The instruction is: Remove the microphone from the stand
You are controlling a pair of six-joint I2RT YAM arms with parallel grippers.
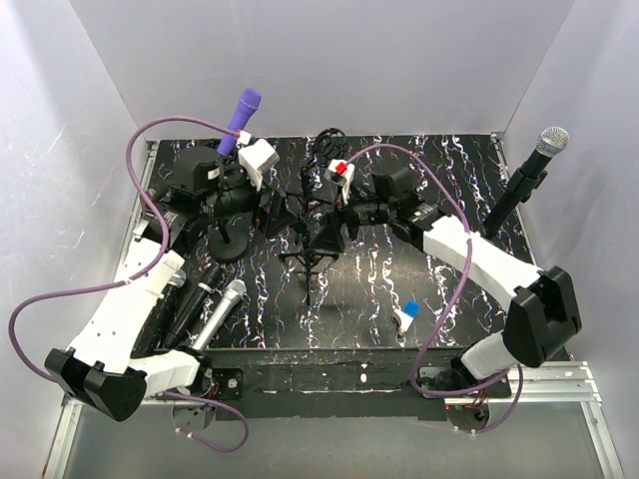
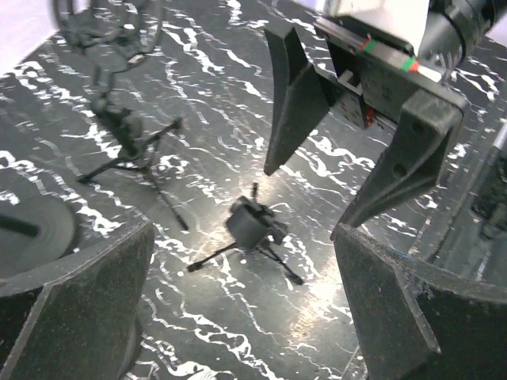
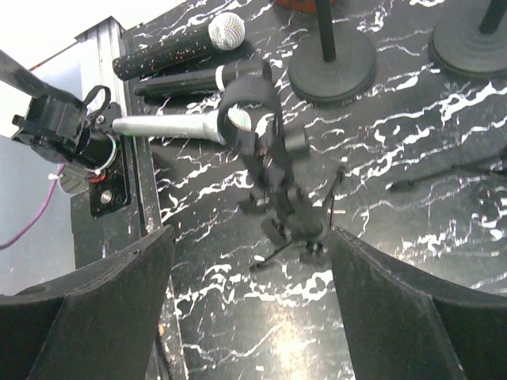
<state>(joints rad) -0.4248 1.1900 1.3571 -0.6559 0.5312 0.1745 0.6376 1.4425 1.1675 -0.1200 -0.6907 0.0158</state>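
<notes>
Two open grippers, my left gripper (image 2: 244, 233) and right gripper (image 3: 252, 237), straddle the tripod stand (image 3: 273, 166). Its clip is empty; the silver microphone (image 1: 222, 311) lies near-left, clear of it.

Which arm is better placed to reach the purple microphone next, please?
Left: the purple microphone rises right beside the left gripper, whose jaws are open; the right gripper sits beyond the tripod.

Purple microphone (image 1: 245, 112) half hidden behind left arm (image 1: 205, 185); stand pole (image 3: 325, 28) partly hidden by it too.
</notes>
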